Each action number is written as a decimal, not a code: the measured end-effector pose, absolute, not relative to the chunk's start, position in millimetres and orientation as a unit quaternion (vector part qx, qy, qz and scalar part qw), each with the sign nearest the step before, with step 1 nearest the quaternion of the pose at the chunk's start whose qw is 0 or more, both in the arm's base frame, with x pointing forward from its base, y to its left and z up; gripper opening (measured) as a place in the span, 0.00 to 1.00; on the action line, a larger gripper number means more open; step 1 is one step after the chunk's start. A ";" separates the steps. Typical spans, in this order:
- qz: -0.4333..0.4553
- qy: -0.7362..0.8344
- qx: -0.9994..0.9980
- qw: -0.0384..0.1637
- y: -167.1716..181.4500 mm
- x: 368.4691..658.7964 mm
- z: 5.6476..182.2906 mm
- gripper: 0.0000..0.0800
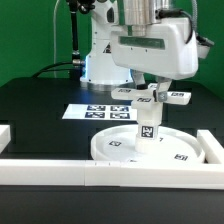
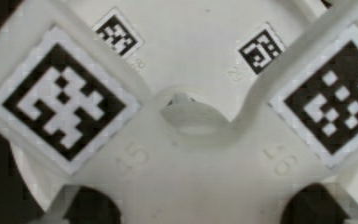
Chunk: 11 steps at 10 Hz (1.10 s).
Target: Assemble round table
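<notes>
The large round disc (image 1: 120, 150) lies flat on the black table near the front rail. The short thick leg (image 1: 147, 126) stands upright on the disc's middle, a tag on its side. The cross-shaped foot piece (image 1: 172, 97) sits level on top of the leg. My gripper (image 1: 150, 90) comes straight down on the foot and is shut on it. In the wrist view the foot (image 2: 176, 150) fills the picture, with tagged arms and an open notch between them. Its white body spans the whole gap between my dark fingertips (image 2: 91, 206), and the gripper (image 2: 208, 207) holds it there.
The marker board (image 1: 92, 111) lies flat behind the disc, toward the exterior view's left. White border rails run along the front (image 1: 90, 172), the left (image 1: 5, 133) and the right (image 1: 210, 146). The robot's base (image 1: 100, 65) stands behind.
</notes>
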<state>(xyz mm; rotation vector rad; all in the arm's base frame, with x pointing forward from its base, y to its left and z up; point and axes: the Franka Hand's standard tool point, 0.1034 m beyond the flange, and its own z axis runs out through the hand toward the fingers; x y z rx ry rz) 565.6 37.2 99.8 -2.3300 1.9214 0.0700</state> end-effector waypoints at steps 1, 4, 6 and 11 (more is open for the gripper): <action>0.025 0.672 -0.737 0.060 36.9 565.9 99.8 0.56; 0.032 0.765 -0.640 0.063 36.8 566.8 99.9 0.56; 0.033 0.795 -0.603 0.059 36.6 567.0 100.0 0.56; 0.040 0.788 -0.610 0.072 39.2 568.4 105.5 0.78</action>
